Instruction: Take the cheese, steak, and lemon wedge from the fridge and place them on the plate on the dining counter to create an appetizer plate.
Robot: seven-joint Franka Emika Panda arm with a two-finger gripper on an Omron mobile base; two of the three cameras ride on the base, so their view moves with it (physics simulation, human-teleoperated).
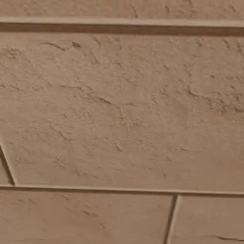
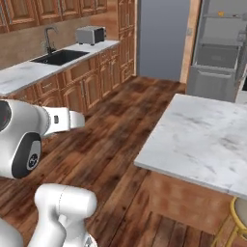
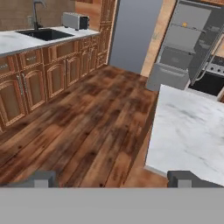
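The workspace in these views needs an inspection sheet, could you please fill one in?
Surface: dining counter marble top bare where seen.
Job's things: fridge open across the room, a small orange item on an upper shelf; other items nothing seen.
Clutter: toaster by the sink on the far counter.
End effector: end effector open, empty, aimed over the wooden floor.
Cables: nothing seen.
Surroundings: wooden cabinets; left base view faces a tan tiled wall.

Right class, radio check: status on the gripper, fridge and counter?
Gripper open, empty. Fridge open across the room, small orange item on a shelf. Dining counter between robot and fridge.
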